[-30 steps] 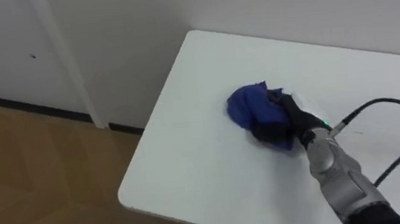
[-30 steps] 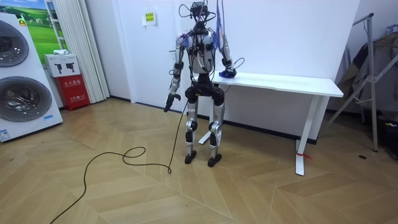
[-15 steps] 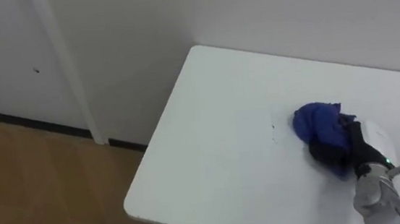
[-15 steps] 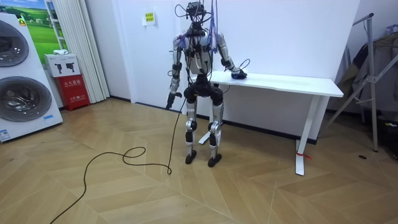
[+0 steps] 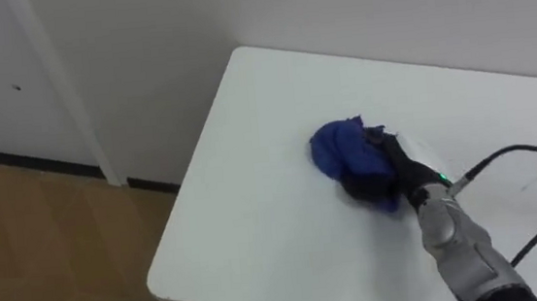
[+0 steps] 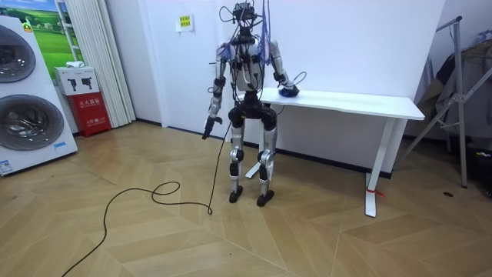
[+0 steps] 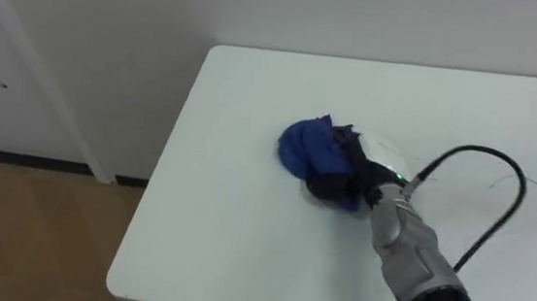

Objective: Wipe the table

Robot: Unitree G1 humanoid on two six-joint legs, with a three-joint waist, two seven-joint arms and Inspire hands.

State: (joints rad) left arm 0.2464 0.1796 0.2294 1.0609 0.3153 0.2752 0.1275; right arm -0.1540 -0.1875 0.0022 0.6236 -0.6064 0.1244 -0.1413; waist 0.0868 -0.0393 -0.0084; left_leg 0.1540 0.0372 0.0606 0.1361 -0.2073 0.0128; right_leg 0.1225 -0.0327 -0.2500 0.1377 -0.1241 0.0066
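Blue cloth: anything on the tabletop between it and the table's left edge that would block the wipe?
Nothing visible. The right robot hand grips the blue cloth directly, with nothing between them. From the cloth to the left edge and near corner, the white table shows only bare surface in both eye views.

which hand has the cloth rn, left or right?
The right hand: it grips the bunched blue cloth on the white table. The left hand hangs at the robot's side, off the table.
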